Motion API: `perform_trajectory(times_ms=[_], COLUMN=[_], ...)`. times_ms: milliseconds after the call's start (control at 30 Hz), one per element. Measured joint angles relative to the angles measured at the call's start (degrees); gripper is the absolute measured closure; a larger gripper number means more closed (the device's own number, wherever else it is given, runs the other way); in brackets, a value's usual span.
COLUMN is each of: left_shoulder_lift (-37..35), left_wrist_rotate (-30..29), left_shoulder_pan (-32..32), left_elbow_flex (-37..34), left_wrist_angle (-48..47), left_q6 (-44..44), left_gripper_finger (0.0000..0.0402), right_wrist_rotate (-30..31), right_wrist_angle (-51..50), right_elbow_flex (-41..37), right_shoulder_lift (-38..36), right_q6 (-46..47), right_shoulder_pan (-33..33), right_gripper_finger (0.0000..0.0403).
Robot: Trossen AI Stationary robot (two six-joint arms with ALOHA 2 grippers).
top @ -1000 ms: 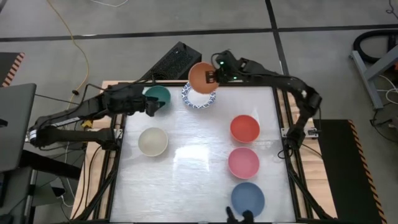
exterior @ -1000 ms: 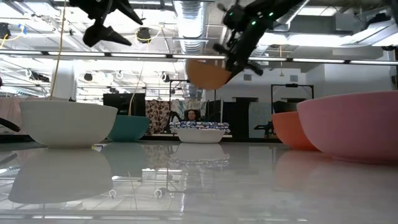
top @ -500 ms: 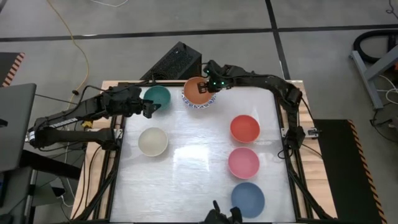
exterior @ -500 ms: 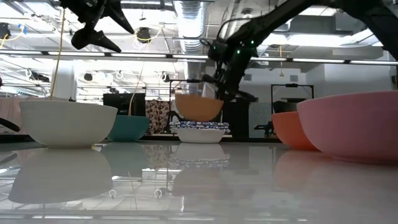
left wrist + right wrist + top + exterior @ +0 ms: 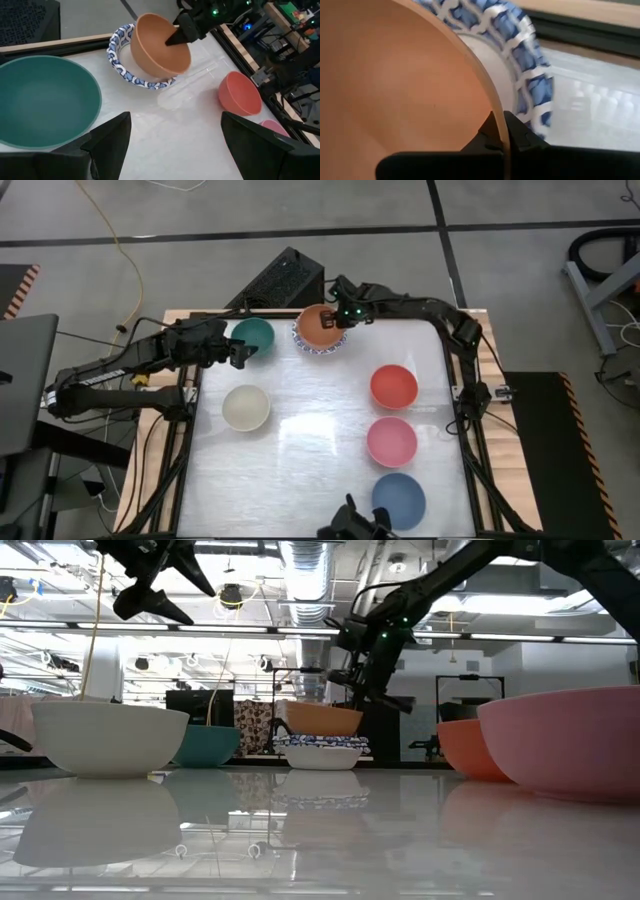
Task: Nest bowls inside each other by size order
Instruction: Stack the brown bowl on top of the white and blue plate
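Right gripper: the right gripper (image 5: 343, 315) sits at the table's 12 o'clock edge, its fingers pinching the rim of the orange bowl (image 5: 318, 326), one finger inside the wall and one outside, as the right wrist view shows.
Orange bowl: it rests inside the blue-patterned white bowl (image 5: 121, 70), tilted in the left wrist view, with the patterned rim showing around it.
Left gripper: the left gripper (image 5: 240, 352) hovers beside the teal bowl (image 5: 253, 336) at about 11 o'clock, its fingers spread and holding nothing.
Other bowls: the cream bowl (image 5: 245, 407) lies at 9 o'clock; the red bowl (image 5: 393, 386), pink bowl (image 5: 391, 441) and blue bowl (image 5: 399, 498) run down the right side from 3 to 5 o'clock, well apart from the stack.
Step in hand: judged as seating the orange bowl before release.
Risk: if the fingers part while the bowl leans, it may rock and settle crooked, or slide the patterned bowl toward the far edge.
Risk: lifting off without fully opening could drag the orange bowl back out.
Risk: the left gripper is near; a sideways move could knock the teal bowl.
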Motion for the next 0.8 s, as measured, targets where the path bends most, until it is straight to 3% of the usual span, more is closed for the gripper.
perform_trajectory(times_ms=[800], left_shoulder_lift=[0.00], left_wrist_rotate=[-1.33], left_shoulder_pan=[0.00], left_elbow_flex=[-0.02], left_wrist_angle=[0.04], left_q6=[-0.15], left_gripper_finger=[0.0104], right_wrist_rotate=[1.56], right_wrist_angle=[3.14], right_elbow_flex=[0.00], right_shoulder_lift=[0.02], right_q6=[4.35], right_shoulder_pan=[-0.81], right_gripper_finger=[0.0397])
